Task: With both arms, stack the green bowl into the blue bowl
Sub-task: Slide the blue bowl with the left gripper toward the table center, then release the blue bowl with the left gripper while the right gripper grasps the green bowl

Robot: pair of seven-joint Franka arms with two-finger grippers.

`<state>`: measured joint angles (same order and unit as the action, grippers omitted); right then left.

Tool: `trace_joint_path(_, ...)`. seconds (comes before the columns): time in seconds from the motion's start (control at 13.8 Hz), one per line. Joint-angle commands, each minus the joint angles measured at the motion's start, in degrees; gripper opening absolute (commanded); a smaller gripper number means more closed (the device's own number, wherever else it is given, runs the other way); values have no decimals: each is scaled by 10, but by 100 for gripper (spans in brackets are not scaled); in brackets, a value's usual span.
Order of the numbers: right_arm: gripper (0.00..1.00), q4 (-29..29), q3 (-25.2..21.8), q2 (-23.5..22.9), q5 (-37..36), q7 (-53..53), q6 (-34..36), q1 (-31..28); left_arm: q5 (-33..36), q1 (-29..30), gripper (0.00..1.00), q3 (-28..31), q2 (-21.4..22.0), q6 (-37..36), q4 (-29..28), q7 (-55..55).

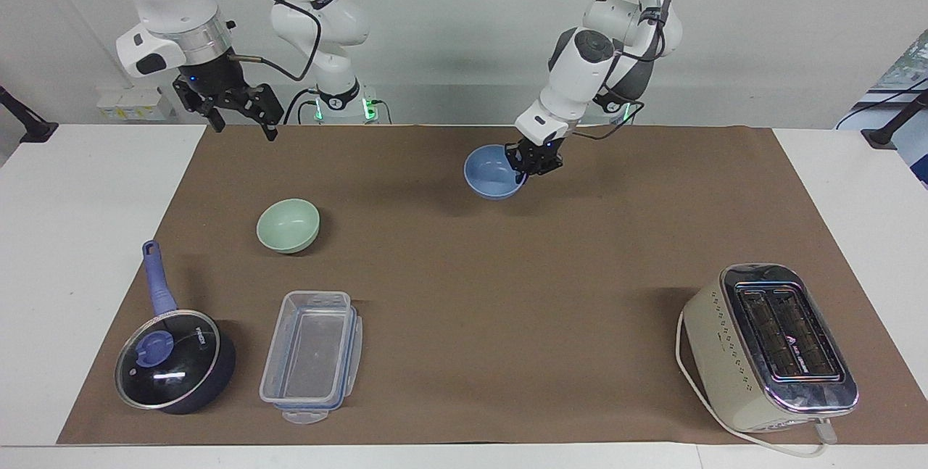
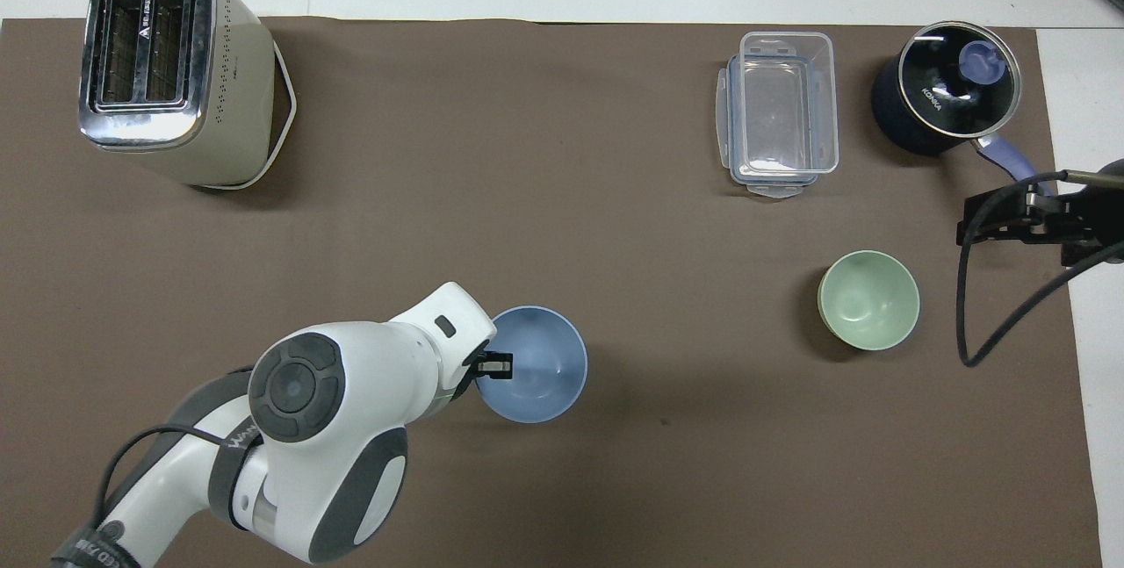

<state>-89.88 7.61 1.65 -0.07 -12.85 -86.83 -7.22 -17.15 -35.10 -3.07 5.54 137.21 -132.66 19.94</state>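
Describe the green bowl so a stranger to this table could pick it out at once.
Start at the dark saucepan with the glass lid, at the right arm's end of the brown mat. The clear plastic container lies beside it. The green bowl sits nearer to the robots than that container, alone on the mat, round, pale mint and empty, unlike the blue bowl gripped in the left claw.

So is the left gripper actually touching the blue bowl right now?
Touching. In the facing view the left gripper is shut on the rim of the blue bowl, which hangs above its shadow on the mat; the overhead view shows a fingertip inside the rim.
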Motion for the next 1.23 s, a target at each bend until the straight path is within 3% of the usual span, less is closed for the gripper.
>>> trace_joint_path(0.0, 100, -16, -1, 12, 10, 20, -13, -6, -29, -43, 0, 9, -27, 59, -10, 1)
trace_joint_path(0.43, 100, -17, -1, 12, 10, 28, -18, -10, -31, -73, 0, 9, -90, 117, -15, 6)
trace_joint_path(0.58, 100, -20, -1, 12, 10, 30, -31, -10, -33, -106, 0, 9, -146, 185, -17, 13)
trace_joint_path(0.65, 100, -20, -1, 12, 10, 30, -32, -10, -32, -104, 68, 9, -158, 204, -16, 16)
trace_joint_path(0.72, 100, -24, -1, 14, 10, 30, -36, -11, -33, -103, 100, 10, -157, 205, -15, 20)
trace_joint_path(0.94, 100, -65, -1, 14, 9, 75, -79, -28, -33, -78, 100, 11, -126, 173, -6, 26)
trace_joint_path(1.16, 100, -117, -1, 13, 7, 111, -111, -43, -32, -35, 100, 15, -90, 66, 31, 20)
